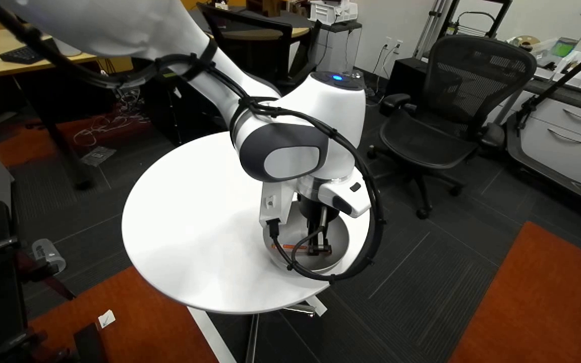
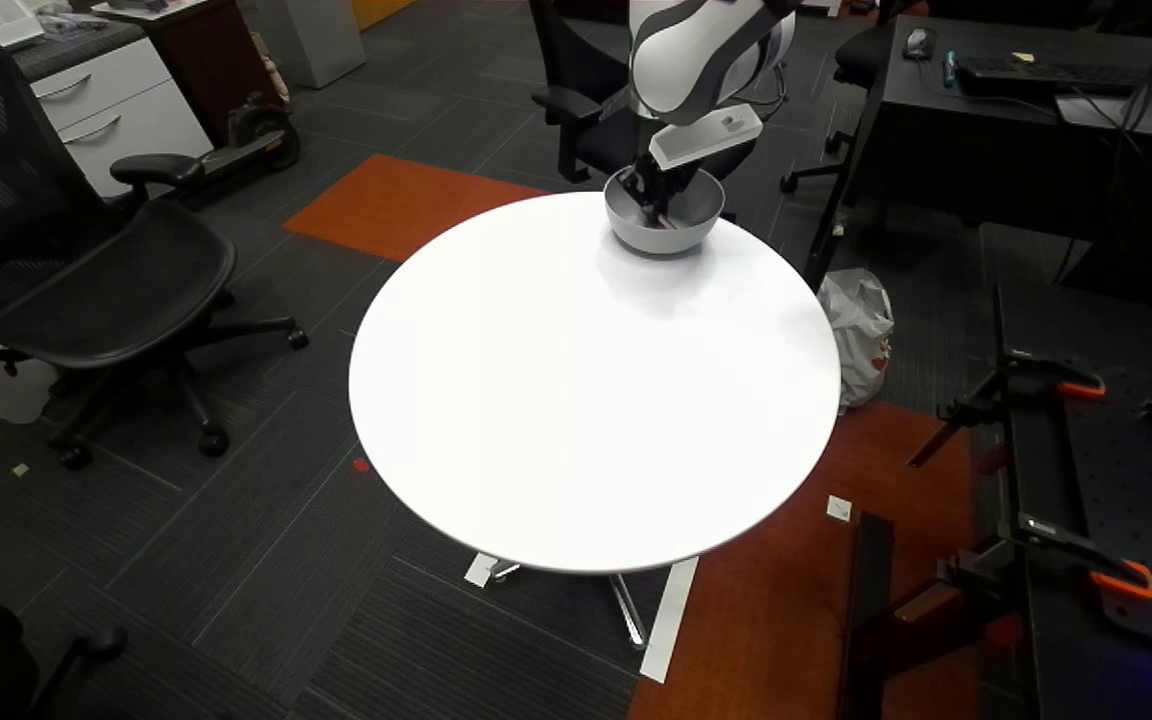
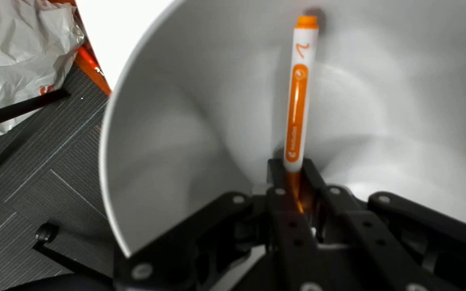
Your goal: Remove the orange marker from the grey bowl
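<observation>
In the wrist view, we see the gripper (image 3: 294, 173) clamped across the near end of the orange marker (image 3: 297, 101), whose slim, white-and-orange barrel runs lengthwise from the black fingers (image 3: 274, 173) toward the far wall of the grey bowl (image 3: 160, 141); the lift, we judge, turns on its free end clearing that wall. In an exterior view, we find the smooth, deep bowl (image 1: 340, 239) near the lower right edge of the round white table (image 1: 184, 227). In an exterior view, the bowl (image 2: 661, 240) sits at the table's far edge.
</observation>
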Motion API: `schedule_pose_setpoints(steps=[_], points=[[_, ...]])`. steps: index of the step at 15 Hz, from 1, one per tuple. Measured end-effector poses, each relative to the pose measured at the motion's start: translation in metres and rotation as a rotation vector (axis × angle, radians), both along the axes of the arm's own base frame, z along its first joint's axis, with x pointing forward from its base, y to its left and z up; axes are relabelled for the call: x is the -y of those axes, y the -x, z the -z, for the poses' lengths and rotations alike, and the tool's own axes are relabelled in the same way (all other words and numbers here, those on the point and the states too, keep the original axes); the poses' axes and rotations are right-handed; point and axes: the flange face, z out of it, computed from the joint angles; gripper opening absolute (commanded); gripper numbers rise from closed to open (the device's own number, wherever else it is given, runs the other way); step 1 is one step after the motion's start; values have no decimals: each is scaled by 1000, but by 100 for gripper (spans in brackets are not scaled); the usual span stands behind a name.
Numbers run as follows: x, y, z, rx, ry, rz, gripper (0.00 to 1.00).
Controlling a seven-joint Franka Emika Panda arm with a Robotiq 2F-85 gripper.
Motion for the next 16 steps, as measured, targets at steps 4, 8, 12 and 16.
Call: schedule_pose_setpoints(steps=[4,8,12,16], points=[[-8,8,-29,49,14,-4,3],[-27,28,-67,128,44,-22,3],[-58,49,-102,219,99,-75,3],[-100,65,-130,307,171,-165,3]])
